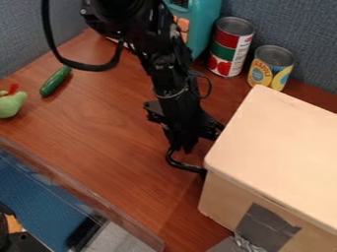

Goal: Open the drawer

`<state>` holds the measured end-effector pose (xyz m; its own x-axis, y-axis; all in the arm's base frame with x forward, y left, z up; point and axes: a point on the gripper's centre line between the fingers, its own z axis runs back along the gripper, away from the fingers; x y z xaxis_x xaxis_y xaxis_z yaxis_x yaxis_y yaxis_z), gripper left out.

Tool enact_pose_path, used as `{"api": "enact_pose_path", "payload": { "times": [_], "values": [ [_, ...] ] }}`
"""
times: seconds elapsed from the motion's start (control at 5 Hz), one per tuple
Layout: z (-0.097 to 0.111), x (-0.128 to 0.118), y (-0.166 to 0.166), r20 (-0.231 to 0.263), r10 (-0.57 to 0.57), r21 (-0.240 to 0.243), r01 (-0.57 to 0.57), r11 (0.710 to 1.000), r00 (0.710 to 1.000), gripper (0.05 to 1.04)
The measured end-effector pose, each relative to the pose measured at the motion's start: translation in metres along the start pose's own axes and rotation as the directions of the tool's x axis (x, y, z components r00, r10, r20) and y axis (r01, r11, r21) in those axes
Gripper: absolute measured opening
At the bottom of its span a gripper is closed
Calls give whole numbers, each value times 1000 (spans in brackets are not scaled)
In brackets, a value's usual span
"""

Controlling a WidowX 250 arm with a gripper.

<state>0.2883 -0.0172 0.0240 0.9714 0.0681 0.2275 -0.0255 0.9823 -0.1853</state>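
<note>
"Pale box (276, 147), one: standing at the right of the tabletop (99, 142), grey patch (264, 226) showing on its near side. I am taking it for the drawer's housing."

"And the drawer?"

"Drawer, one: I am seeing no part jutting out, so I am judging it closed. Black handle (184, 166), curved, one: projecting from the box towards the view's left. Pull: outstanding, the whole of it."

"How is your arm sitting?"

"Arm (161, 64), black, one: coming in at the top edge, slanting down. Gripper (183, 146), one: hanging tip-down at the handle. Opening width: nearly closed. Whether it is gripping that handle: I cannot tell."
</note>
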Motion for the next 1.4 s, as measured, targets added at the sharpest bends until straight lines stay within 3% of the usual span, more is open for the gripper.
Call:
{"api": "enact_pose_path", "payload": {
  "times": [0.4, 1.0, 1.4],
  "values": [
    [6, 0, 37, -128, -22, 82, 32, 996, 992, 129],
    [15, -11, 70, -195, 3, 147, 26, 989, 981, 128],
    [25, -23, 78, -188, 28, 167, 4, 986, 982, 128]
  ]
}}
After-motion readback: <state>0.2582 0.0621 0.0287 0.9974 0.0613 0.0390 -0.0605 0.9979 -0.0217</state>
